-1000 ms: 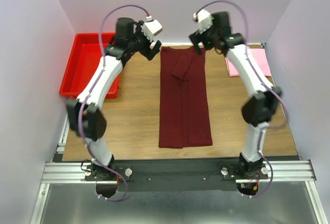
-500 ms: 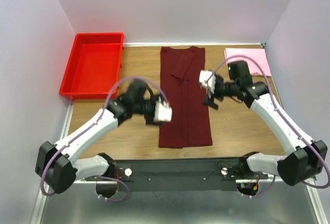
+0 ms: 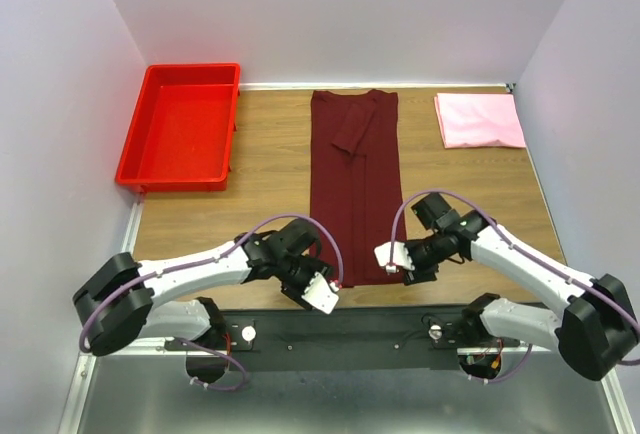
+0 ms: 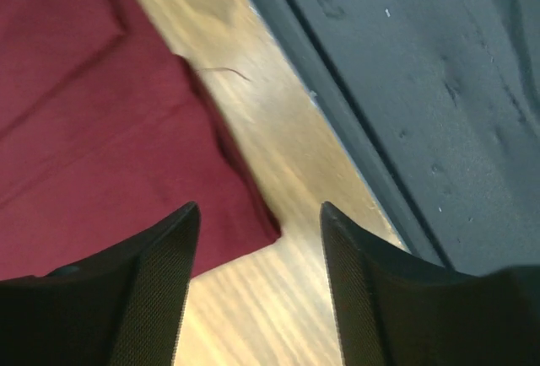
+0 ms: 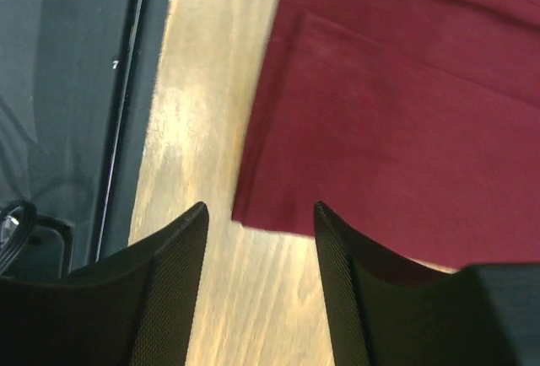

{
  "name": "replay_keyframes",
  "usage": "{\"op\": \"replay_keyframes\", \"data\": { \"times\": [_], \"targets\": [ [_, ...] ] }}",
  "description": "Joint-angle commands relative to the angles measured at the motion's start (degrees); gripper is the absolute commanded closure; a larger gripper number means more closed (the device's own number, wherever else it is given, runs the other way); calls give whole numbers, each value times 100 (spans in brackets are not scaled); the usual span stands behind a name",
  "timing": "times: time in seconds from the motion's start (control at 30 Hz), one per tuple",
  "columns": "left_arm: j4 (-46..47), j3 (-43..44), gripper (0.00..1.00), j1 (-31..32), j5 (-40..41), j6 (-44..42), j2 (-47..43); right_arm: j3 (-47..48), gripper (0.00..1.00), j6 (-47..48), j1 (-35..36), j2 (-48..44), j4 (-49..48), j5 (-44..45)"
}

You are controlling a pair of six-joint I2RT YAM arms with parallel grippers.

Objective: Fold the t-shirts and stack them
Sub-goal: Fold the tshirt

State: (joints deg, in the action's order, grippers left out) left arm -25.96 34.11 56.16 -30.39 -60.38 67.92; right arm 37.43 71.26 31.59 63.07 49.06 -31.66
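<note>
Well, our left gripper (image 4: 258, 210) and right gripper (image 5: 260, 210) are both spread wide at the bottom corners of the long dark maroon cloth t-shirt (image 3: 355, 184), mid-frame. We think they must pinch those corners and fold it upward.

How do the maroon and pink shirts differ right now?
The maroon shirt is a long narrow strip in the middle; the pink shirt is a compact rectangle at the far right corner. The left tool and right tool, open, are at the maroon shirt's near corners; neither is near the pink shirt. Both lie flat.
</note>
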Motion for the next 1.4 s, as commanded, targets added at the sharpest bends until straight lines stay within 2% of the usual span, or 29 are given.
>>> {"op": "replay_keyframes", "data": {
  "times": [0.0,0.2,0.33,0.6,0.73,0.83,0.9,0.97,1.0,1.03,1.07,1.13,1.2,1.37],
  "targets": [
    [336,8,38,53,297,-27,283,-192,44,37,329,232,-493,476],
    [433,131,45,53,543,35,555,-455,46,89,628,355,-678,731],
    [267,184,50,62,701,-272,556,-658,46,160,699,390,-897,959],
    [-102,351,48,184,781,-597,916,-684,46,45,743,628,-1118,1127],
    [-252,377,48,307,798,-756,1030,-755,49,63,778,645,-1144,1180],
    [-261,369,56,369,920,-747,1249,-851,53,72,804,637,-1188,1250],
    [-252,386,63,369,991,-686,1381,-904,58,19,813,672,-1258,1285],
    [-209,369,75,369,1035,-668,1452,-895,66,-104,822,680,-1328,1294],
    [-165,369,79,369,1053,-659,1426,-887,72,-165,822,689,-1346,1303],
    [-69,351,84,369,1062,-642,1356,-878,81,-270,822,689,-1364,1311],
    [-41,351,93,369,1062,-659,1338,-869,86,-323,839,689,-1407,1320],
    [63,360,99,369,1053,-642,1277,-878,95,-367,831,637,-1425,1373],
    [47,438,100,369,992,-633,1232,-878,99,-411,831,558,-1452,1364],
    [-480,667,100,465,421,-782,1075,-816,100,-561,1084,76,-1066,1224]
  ]
}}
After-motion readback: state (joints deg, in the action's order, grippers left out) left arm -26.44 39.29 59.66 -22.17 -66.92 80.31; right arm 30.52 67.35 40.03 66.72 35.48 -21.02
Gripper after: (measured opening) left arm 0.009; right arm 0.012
